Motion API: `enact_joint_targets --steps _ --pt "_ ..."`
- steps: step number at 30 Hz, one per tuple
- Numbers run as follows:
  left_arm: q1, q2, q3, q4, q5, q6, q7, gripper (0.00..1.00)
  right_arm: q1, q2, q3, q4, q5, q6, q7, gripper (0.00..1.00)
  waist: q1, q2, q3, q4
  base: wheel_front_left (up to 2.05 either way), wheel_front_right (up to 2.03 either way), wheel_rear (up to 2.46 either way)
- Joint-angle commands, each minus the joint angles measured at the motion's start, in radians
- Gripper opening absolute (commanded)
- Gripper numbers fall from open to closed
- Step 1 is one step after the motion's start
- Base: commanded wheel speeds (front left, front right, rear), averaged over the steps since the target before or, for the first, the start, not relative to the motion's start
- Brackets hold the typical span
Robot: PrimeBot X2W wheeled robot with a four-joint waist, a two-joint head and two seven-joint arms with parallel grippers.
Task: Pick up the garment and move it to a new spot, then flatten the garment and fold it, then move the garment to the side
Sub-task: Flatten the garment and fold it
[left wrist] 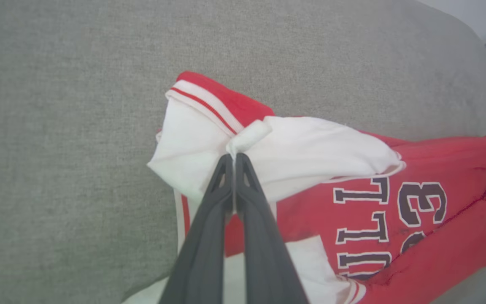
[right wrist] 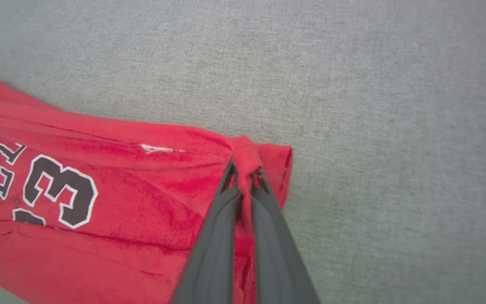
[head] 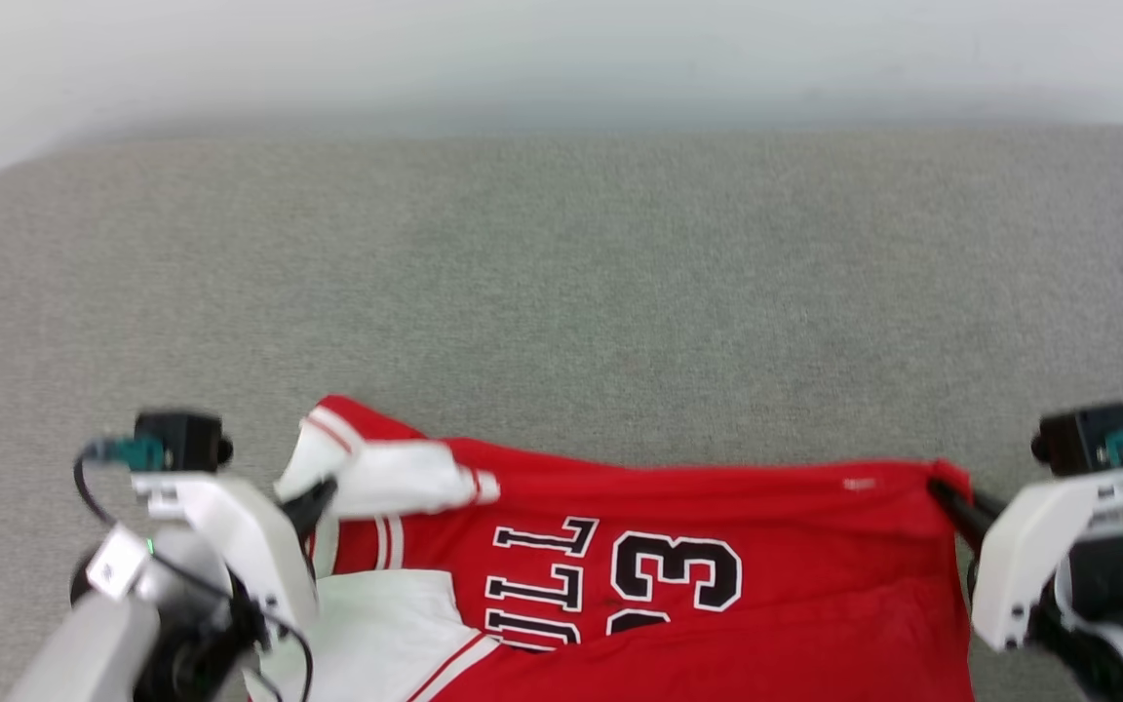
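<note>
A grey fabric surface (head: 561, 292) takes up most of the head view, with a pale wall behind it. The garment (head: 717, 585) sits at its near edge, drawn out between the two arms so that its long axis runs left to right. Its lower part passes off the bottom of the head view. The end with the white sleeve (head: 396, 478) and the red-and-white striped trim (head: 332, 429) points to the robot's left, and the plain red end points to its right.

The left gripper (left wrist: 233, 157) has its fingers pressed together on a pinch of white sleeve fabric. The right gripper (right wrist: 245, 169) is closed likewise, with a bunch of red cloth at the garment's corner squeezed between its fingers.

The dark, white-edged lettering (head: 542, 585) lies sideways to the head view. "ULL" can be read, and beside it a "3" above part of a second digit, possibly a 2. A small white mark (right wrist: 156, 148) near the upper red edge is too blurred to read.
</note>
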Motion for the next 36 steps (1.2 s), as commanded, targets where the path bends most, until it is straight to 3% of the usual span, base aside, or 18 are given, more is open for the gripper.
enact_joint_targets --steps 1,11,12,14,15,17,18,19,28,36 --pt "0.068 -0.009 0.007 -0.025 -0.015 0.021 -0.016 0.00 0.065 0.023 -0.030 -0.021 -0.007 -0.001 -0.007 0.00 0.0001 0.0000 -0.030 0.017 0.00 0.00 0.00" --pt "0.218 -0.055 -0.033 -0.038 -0.041 0.054 -0.023 0.00 0.250 0.113 -0.133 -0.048 -0.029 -0.001 0.002 0.00 0.0001 0.0000 -0.059 0.037 0.00 0.00 0.00" --pt "0.223 -0.060 -0.038 -0.032 -0.040 0.053 -0.028 0.00 0.264 0.122 -0.138 -0.045 -0.033 -0.001 0.003 0.04 0.0001 0.0000 -0.061 0.037 0.00 0.00 0.00" --pt "0.231 -0.074 -0.049 -0.014 -0.045 0.044 -0.035 0.00 0.284 0.139 -0.148 -0.035 -0.039 -0.001 -0.002 0.44 0.0001 0.0000 -0.063 0.036 0.00 0.00 0.00" --pt "0.232 -0.079 -0.053 -0.004 -0.043 0.038 -0.042 0.09 0.291 0.145 -0.151 -0.034 -0.043 -0.001 -0.012 1.00 0.0001 0.0000 -0.064 0.035 0.00 0.00 0.00" --pt "0.233 -0.091 -0.060 0.016 -0.039 0.031 -0.055 0.59 0.306 0.163 -0.149 -0.029 -0.038 -0.001 -0.024 1.00 0.0001 0.0000 -0.067 0.033 0.00 0.00 0.00" --pt "0.232 -0.097 -0.058 0.024 -0.036 0.030 -0.068 0.90 0.311 0.167 -0.148 -0.031 -0.041 -0.001 -0.037 1.00 0.0001 0.0000 -0.069 0.032 0.00 0.00 0.00" --pt "0.231 -0.102 -0.057 0.031 -0.031 0.029 -0.082 1.00 0.315 0.172 -0.149 -0.035 -0.039 -0.001 -0.051 1.00 0.0001 0.0000 -0.072 0.031 0.00 0.00 0.00" --pt "0.221 -0.138 -0.024 0.015 0.022 0.032 -0.263 1.00 0.351 0.203 -0.187 -0.129 -0.062 -0.001 -0.161 1.00 0.0001 0.0000 -0.123 0.028 0.00 0.00 0.00" --pt "0.194 -0.145 -0.011 -0.053 0.104 0.046 -0.411 1.00 0.345 0.205 -0.261 -0.180 -0.107 -0.001 -0.079 1.00 0.0001 0.0000 -0.152 0.021 0.00 0.00 0.00"
